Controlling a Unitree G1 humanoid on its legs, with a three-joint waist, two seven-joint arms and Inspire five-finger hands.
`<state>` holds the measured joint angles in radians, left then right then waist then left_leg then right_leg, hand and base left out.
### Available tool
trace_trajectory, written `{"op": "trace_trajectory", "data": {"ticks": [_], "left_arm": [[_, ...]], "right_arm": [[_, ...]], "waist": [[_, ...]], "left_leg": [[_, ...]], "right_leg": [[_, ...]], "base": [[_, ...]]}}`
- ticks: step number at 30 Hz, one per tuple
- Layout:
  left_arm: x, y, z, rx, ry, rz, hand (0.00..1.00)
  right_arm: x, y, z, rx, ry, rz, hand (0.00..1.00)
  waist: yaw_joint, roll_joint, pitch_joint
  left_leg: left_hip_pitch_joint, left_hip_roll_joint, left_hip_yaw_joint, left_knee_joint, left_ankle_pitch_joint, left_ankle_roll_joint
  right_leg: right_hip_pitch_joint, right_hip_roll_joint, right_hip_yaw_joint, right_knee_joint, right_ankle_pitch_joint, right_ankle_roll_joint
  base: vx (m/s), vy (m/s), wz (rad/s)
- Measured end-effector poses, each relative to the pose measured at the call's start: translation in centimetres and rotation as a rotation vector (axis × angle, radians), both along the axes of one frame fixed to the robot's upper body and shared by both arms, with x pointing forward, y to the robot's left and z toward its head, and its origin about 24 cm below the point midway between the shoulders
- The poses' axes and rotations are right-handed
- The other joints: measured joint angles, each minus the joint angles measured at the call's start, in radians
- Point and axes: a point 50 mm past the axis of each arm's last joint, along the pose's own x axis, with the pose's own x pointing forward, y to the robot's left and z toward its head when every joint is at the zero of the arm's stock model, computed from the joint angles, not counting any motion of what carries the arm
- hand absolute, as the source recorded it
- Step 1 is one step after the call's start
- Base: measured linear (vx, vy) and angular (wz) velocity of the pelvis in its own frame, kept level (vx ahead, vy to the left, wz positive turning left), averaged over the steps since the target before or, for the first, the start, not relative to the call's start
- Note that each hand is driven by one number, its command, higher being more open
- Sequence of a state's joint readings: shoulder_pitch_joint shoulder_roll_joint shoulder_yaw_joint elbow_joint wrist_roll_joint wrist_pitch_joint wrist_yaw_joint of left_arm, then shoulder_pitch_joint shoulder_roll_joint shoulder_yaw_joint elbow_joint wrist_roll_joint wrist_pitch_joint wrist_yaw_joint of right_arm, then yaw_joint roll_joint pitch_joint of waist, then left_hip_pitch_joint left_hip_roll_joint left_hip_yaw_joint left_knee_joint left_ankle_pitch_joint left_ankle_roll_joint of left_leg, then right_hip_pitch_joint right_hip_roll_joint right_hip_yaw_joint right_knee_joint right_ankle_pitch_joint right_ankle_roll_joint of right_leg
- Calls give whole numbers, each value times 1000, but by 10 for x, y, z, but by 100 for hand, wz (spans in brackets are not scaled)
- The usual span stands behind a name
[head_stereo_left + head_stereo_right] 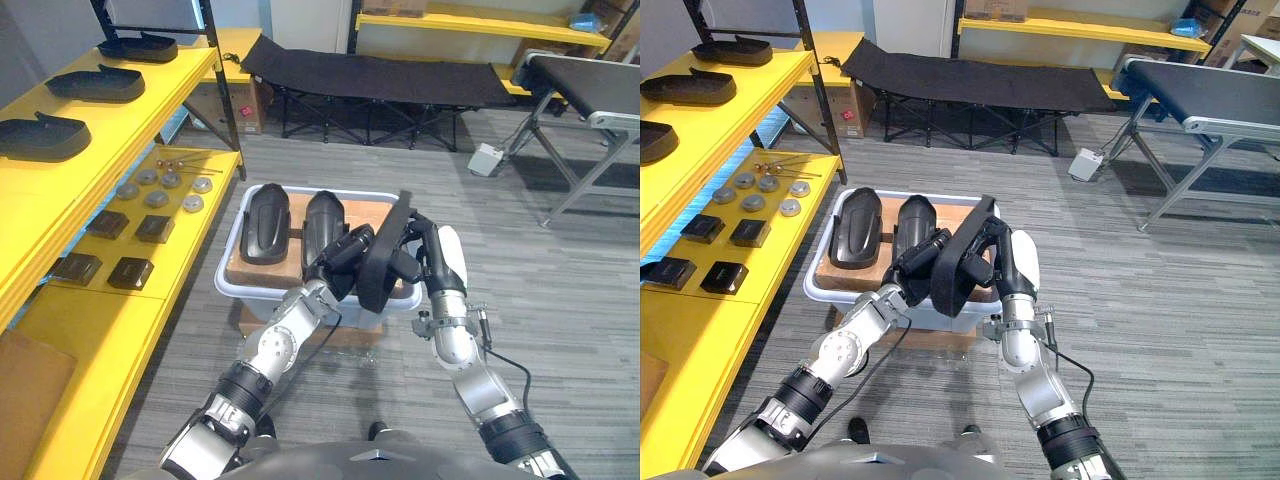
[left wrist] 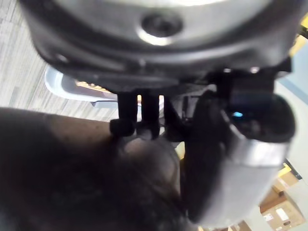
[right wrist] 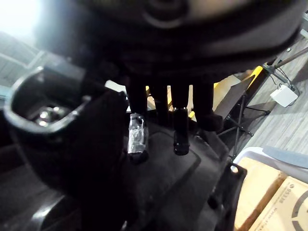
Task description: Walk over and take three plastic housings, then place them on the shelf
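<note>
A black plastic housing (image 1: 380, 270) is held upright over the white bin (image 1: 228, 285), gripped from both sides by the left hand (image 1: 345, 252) and right hand (image 1: 432, 255), fingers curled round it; two more housings (image 1: 265, 222) are seen lying in the bin, beside the yellow shelf (image 1: 150, 98).

Black housing (image 1: 380, 278) upright above tub (image 1: 228, 272); second housing (image 1: 266, 222), third housing (image 1: 321, 230) flat inside.
</note>
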<state>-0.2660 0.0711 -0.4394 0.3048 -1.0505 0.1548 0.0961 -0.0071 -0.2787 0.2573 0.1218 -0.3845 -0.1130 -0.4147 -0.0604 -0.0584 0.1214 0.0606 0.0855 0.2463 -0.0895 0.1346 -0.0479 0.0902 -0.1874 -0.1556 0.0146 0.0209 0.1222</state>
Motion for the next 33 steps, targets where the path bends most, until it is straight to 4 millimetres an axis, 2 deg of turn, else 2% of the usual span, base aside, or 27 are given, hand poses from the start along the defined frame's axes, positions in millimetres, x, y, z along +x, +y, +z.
{"op": "trace_trajectory", "data": {"ticks": [8,17,18,22,23,29,33], "left_arm": [[-3,7,-7,1,-9,-72,0],[-7,5,-10,-20,-8,-111,0],[-8,4,-10,-20,-8,-113,100],[-8,3,-10,-20,-10,-120,100],[-9,1,-9,-25,-16,-131,100],[-10,-2,-8,-29,-26,-134,100],[-12,-4,-8,-25,-27,-149,100]], "right_arm": [[1,-2,2,8,-9,-14,0],[1,-4,3,9,-24,-35,0],[1,-5,3,10,-23,-35,0],[2,-5,3,46,-16,-41,0],[2,-5,3,53,-16,-47,100],[3,-5,4,59,-33,-69,100],[11,-4,7,58,-51,-89,100]], "waist": [[6,0,0],[3,0,0],[3,0,0],[3,0,0],[5,0,0],[5,1,0],[4,3,-1]], "left_leg": [[-3,10,-2,0,-1,-1],[-4,10,-3,0,-1,-1],[-4,10,-3,0,-1,-1],[-4,10,-3,0,-1,-1],[-4,9,-5,0,-1,-1],[-5,9,-8,0,-1,-1],[-7,9,-11,0,0,-1]], "right_leg": [[-1,4,-1,-1,0,-2],[-3,5,-1,-2,4,4],[-2,5,-1,-2,4,4],[-2,5,-1,-2,4,4],[-1,4,-2,-2,4,5],[0,4,-5,-1,4,4],[-1,4,-7,-1,4,4]], "base": [[0,0,0],[0,0,0],[0,0,0],[0,0,0],[0,0,0],[0,0,0],[0,0,0]]}}
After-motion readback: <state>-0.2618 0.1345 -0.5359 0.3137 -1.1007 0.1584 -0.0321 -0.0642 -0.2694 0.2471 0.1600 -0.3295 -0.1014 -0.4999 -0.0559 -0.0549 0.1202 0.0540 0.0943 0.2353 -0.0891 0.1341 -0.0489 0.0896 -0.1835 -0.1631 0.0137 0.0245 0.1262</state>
